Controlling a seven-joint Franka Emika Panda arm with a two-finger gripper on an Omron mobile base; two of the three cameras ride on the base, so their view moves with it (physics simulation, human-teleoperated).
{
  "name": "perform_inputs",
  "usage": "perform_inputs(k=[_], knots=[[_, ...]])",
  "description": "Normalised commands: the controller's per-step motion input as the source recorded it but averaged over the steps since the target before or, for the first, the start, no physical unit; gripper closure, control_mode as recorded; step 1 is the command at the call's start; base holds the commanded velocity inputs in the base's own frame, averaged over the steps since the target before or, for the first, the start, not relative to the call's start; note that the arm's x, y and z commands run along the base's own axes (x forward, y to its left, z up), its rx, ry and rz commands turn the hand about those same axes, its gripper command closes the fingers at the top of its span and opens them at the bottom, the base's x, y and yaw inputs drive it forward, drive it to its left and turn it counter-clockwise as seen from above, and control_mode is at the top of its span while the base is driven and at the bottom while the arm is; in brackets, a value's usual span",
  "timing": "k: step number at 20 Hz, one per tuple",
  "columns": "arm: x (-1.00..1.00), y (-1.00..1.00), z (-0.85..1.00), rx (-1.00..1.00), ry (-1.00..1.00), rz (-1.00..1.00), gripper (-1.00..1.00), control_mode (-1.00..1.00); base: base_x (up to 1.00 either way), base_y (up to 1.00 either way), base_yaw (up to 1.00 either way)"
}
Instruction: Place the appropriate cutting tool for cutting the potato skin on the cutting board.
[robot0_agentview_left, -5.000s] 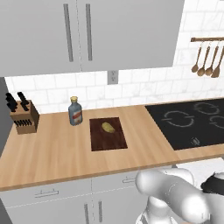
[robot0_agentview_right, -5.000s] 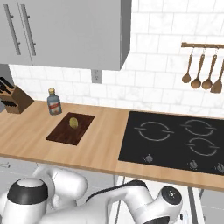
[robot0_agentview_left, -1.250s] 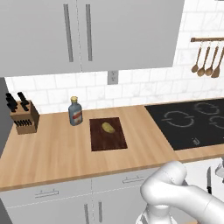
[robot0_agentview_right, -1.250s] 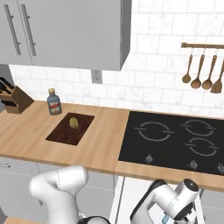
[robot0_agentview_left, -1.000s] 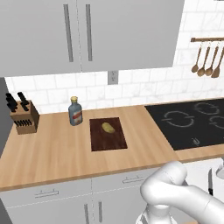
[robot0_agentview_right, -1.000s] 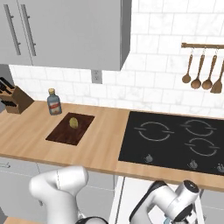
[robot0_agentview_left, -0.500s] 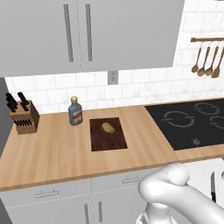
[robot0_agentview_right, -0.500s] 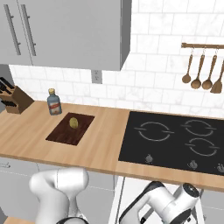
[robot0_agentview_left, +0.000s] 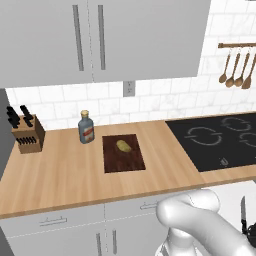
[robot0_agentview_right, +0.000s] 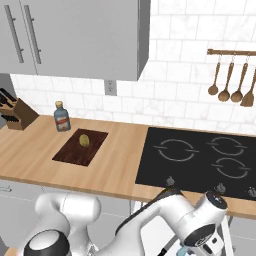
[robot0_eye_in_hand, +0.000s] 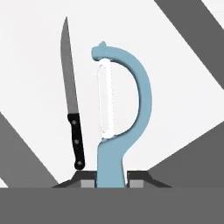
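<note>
Now the gripper (robot0_eye_in_hand: 112, 178) is closed tight on the peeler (robot0_eye_in_hand: 118, 113). Its two dark tips press on the bottom of the blue handle, one on each side. The peeler stands straight up from the tips, with its pale blade on the left side of the blue curve. Just to the left of the peeler lies a knife (robot0_eye_in_hand: 72, 100) with a black handle and a long thin blade. It is close to the peeler but not touching it.

Up on the counter (robot0_agentview_left: 65, 175), the board (robot0_agentview_left: 123, 153) lies flat near the middle. The potato (robot0_agentview_left: 123, 146) sits on the board, a bit toward the far side. A bottle (robot0_agentview_left: 86, 128) stands just to the left of the board, near the wall. A knife block (robot0_agentview_left: 28, 135) stands at the far left. A black stove (robot0_agentview_left: 220, 142) fills the right part of the counter. Wooden spoons (robot0_agentview_right: 233, 80) hang on the wall above it.

The white arm (robot0_agentview_right: 185, 220) bends down low, below the front edge of the counter.
</note>
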Motion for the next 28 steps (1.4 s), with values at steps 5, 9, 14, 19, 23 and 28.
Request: perform_inputs(k=[5,9,14,19,23,28], knots=[[-0.02,0.67,1.00,0.00,-0.01,0.02,1.00,-1.00,0.00,0.00,0.00],[0.29,0.97,1.00,-0.02,0.01,0.07,1.00,-1.00,0.00,0.00,0.00],[0.96,1.00,0.95,-0.14,0.08,0.04,1.00,-1.00,0.00,0.00,0.00],[1.00,1.00,0.44,-0.18,0.11,0.11,1.00,-1.00,0.00,0.00,0.00],[0.95,1.00,0.06,-0.25,0.05,0.12,1.00,-1.00,0.00,0.00,0.00],[0.48,1.00,-0.21,-0.23,0.06,0.13,1.00,-1.00,0.00,0.00,0.00]])
